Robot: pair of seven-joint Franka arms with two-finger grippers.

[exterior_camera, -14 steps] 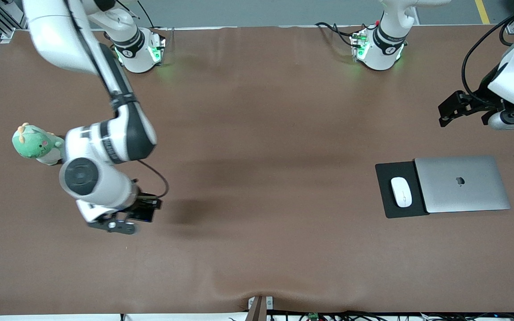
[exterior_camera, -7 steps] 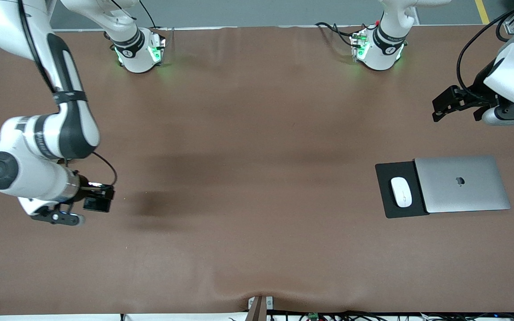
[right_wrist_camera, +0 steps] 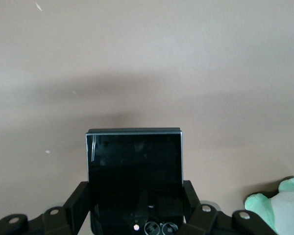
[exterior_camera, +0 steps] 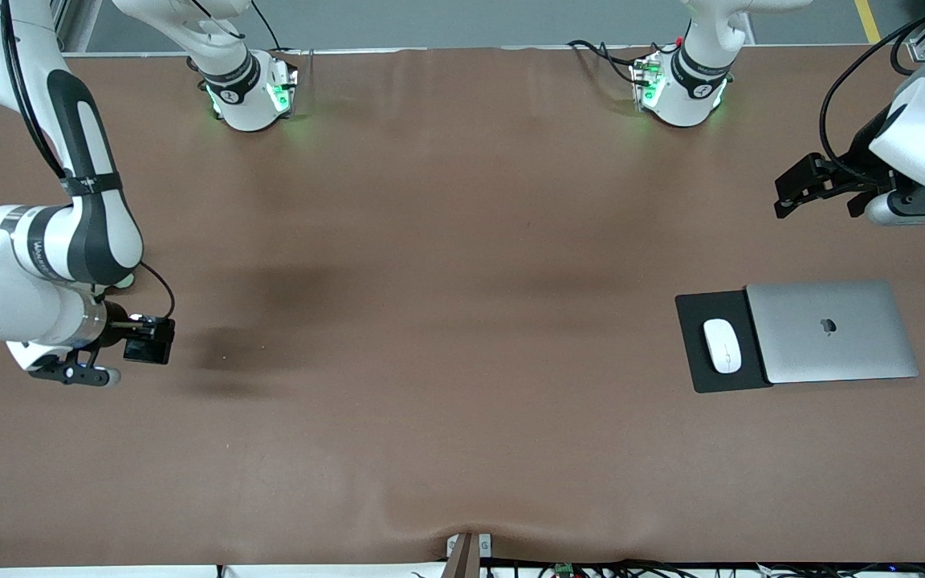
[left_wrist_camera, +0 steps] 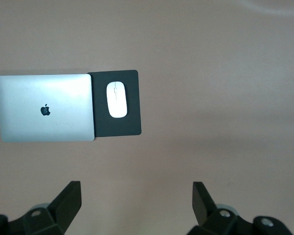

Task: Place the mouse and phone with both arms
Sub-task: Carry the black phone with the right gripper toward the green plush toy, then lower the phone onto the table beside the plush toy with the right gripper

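Well apart: phone (exterior_camera: 148, 350), mouse (exterior_camera: 722, 346).

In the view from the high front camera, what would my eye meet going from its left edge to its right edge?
Right gripper holding the phone → mouse pad → mouse → laptop; the open left gripper hangs above the laptop's stretch.

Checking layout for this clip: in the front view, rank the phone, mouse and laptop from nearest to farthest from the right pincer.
1. Phone: held in the shut right pincer, at the right arm's end of the table.
2. Mouse: on the pad, toward the left arm's end.
3. Laptop: beside the mouse, nearer still to that end.
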